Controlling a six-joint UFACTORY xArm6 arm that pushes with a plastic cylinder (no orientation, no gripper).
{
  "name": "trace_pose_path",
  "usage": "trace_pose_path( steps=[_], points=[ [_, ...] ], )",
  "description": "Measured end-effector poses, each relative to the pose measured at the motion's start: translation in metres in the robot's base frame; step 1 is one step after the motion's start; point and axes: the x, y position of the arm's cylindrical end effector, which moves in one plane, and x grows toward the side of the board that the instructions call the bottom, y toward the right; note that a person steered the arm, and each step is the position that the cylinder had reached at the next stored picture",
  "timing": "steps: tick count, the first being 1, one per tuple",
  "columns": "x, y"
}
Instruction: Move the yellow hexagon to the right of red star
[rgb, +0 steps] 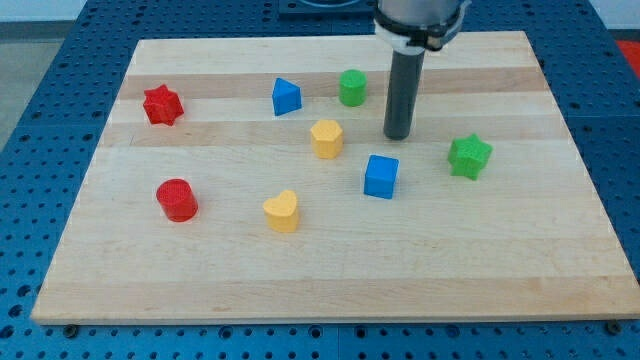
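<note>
On the wooden board (560, 250), my tip (398, 136), no pincer fitted, stands right of the yellow hexagon (326, 138), positioned to shove it leftward toward the red star (160, 105).

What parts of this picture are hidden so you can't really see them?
- Camera view: the arm above my tip is cut off by the view's top edge.
- The wooden board behind the dark rod is covered by it.
- The far sides of the yellow hexagon block and blue cube face away.
</note>
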Motion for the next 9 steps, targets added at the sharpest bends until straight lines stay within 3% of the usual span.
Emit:
trace_pose_path(
  steps=[3,6,7,9],
  points=[
    [0.005,-0.186],
    [0.042,-0.217],
    [0.04,-0.243],
    [-0.003,-0.234]
  ],
)
